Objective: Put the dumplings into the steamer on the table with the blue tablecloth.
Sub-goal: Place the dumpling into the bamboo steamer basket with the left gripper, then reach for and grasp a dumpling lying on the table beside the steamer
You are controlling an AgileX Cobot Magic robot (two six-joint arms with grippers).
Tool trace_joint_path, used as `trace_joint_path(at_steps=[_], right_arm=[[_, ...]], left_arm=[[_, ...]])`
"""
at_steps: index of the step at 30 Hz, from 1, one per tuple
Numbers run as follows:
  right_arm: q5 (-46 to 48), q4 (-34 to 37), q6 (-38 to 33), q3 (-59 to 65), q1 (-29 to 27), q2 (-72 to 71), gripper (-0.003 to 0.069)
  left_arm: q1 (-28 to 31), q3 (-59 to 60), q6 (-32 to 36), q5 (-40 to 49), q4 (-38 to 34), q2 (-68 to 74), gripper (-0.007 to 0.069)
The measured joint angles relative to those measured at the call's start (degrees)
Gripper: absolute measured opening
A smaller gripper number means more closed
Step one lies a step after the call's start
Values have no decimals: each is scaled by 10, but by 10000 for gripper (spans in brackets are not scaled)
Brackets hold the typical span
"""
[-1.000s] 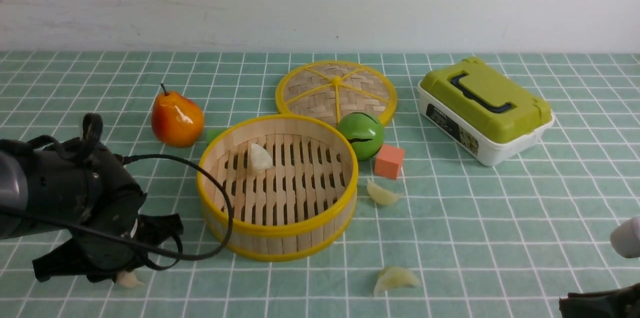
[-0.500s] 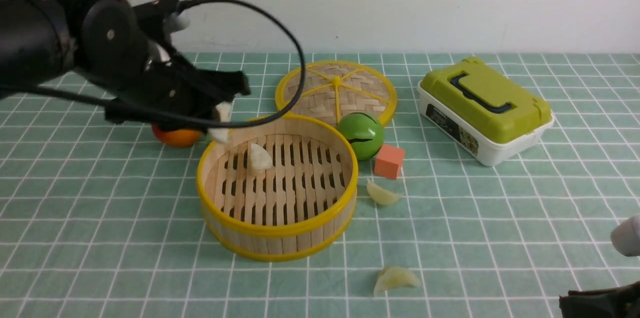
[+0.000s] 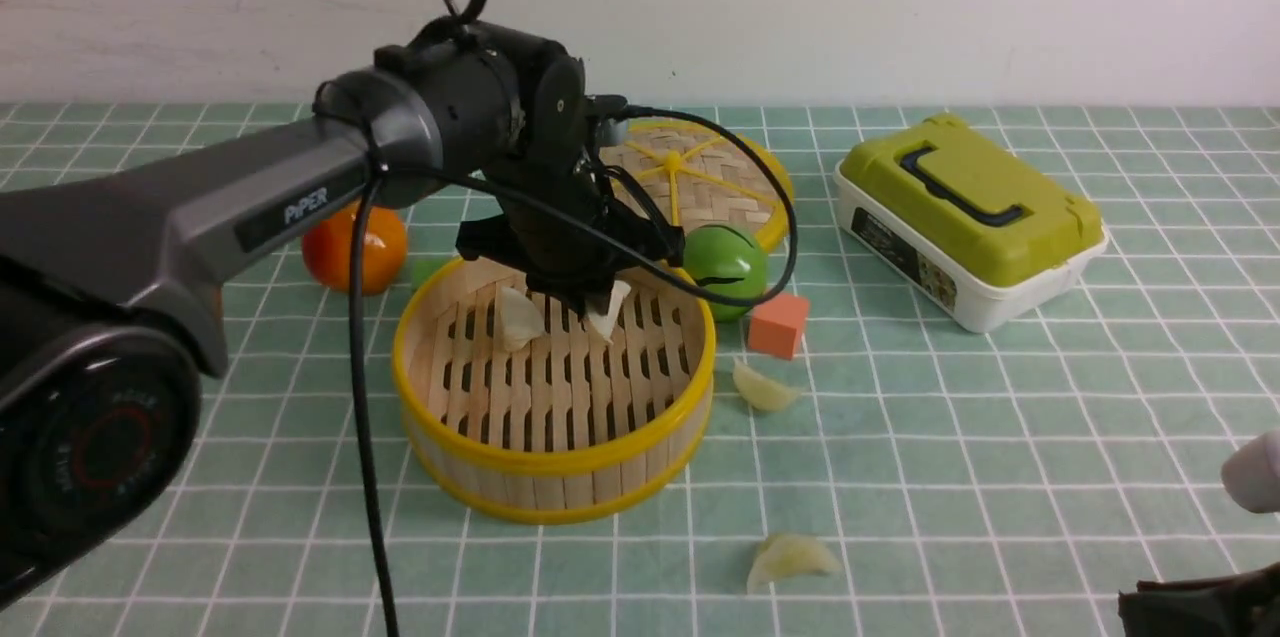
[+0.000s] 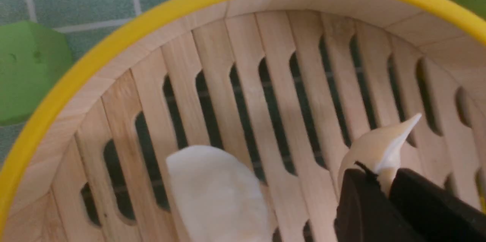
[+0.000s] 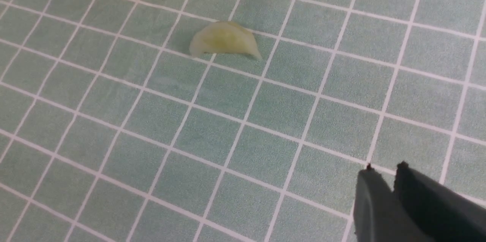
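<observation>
At centre frame the left pincer (image 3: pixel 592 295), clamped on a dumpling (image 3: pixel 608 315), hangs just above the steamer (image 3: pixel 560 465) floor beside a second dumpling (image 3: pixel 520 317) lying inside — best to part the jaws low, clear of the wall, so it cannot bounce out.

The steamer (image 3: pixel 555 482) sat on the tabletop (image 3: pixel 1000 437), one dumpling (image 3: pixel 520 317) on its floor. My left pincer (image 3: pixel 592 297) hung above it, gripping a second dumpling (image 3: pixel 610 310). A third dumpling (image 3: pixel 763 387) lay just right of the steamer, a fourth dumpling (image 3: pixel 790 557) in front; the lid (image 3: pixel 700 177) lay behind.
</observation>
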Motion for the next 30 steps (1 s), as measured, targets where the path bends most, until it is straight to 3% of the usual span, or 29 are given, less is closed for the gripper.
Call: trace_joint_path(at_steps=[3,9,13,16,19,22,27,30], right_arm=[[11,0,-2,0,0,0,84],[80,0,-27,-27,0,22,101],[152,30,-77,-92,4,87,181],[172,76,-147,-137,29,140,262],[162,99,-224,-184,76,211,339],[149,87,-246,-241,115,283,391],[146,-9,-251,-337,170,405,412],[133,-132,-251,-406,205,490,412]], left_arm=[[0,-11,-5,14,8,13,114],[0,-16,-6,24,8,9,325],[-1,-37,13,83,7,-36,376],[-1,-48,41,105,2,-117,335],[-1,-50,62,129,1,-222,235],[-1,-24,69,154,0,-311,133],[-1,115,85,157,0,-434,7],[-1,263,87,114,1,-526,-14]])
